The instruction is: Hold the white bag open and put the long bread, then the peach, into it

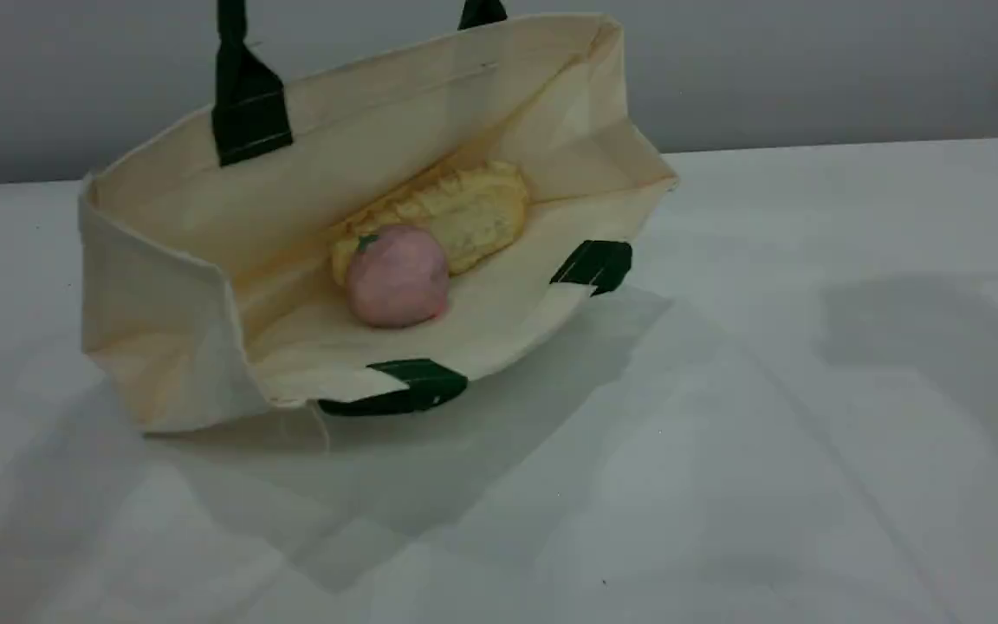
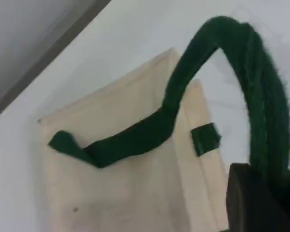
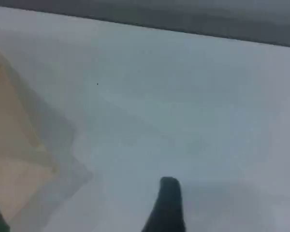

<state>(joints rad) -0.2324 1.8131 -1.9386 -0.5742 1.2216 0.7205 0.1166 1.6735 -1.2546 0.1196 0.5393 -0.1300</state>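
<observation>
The desk (image 1: pixel 811 390) is seen at a slant from the near side, with the white bag (image 1: pixel 204 225) at left. The bag's handle (image 2: pixel 261 87) is viewed closely from above by the left wrist camera. Bare desk and a bag corner at left are caught by the right wrist camera.

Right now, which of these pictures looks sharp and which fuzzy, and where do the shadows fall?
Scene view: fairly sharp; the white bag casts a soft shadow forward over the table, another dim patch lying at right. Left wrist view: the green handle up close is fuzzy. Right wrist view: hazy throughout, the right gripper's fingertip a dark blur.
</observation>
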